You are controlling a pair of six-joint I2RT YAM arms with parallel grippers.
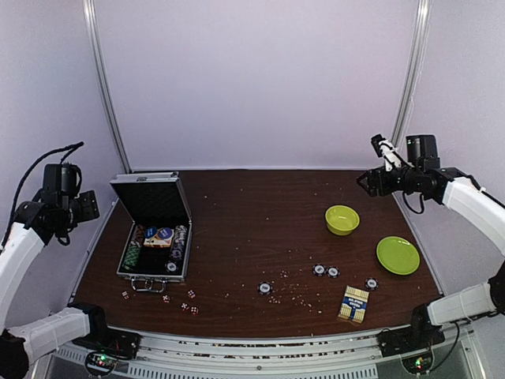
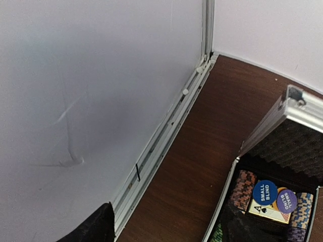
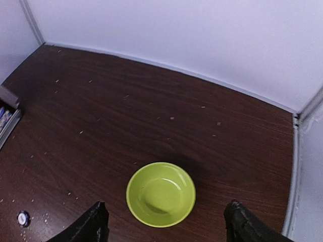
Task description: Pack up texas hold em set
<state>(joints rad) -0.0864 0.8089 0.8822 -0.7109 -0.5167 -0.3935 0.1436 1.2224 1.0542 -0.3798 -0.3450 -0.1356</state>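
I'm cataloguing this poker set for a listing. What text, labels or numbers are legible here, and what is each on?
"SMALL BLIND": blue round button in the open case.
"SMALL BLIND": purple button beside it, less sharp.
"A": card under the buttons.
Card box outside the case: print too small to read.
Loose chips: markings too small to read.

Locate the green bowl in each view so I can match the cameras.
Top external: green bowl right of centre.
Left wrist: not in view.
Right wrist: bottom centre.
Shared landmark: open silver case, left in top external, lower right in left wrist, sliver at right wrist's left edge.
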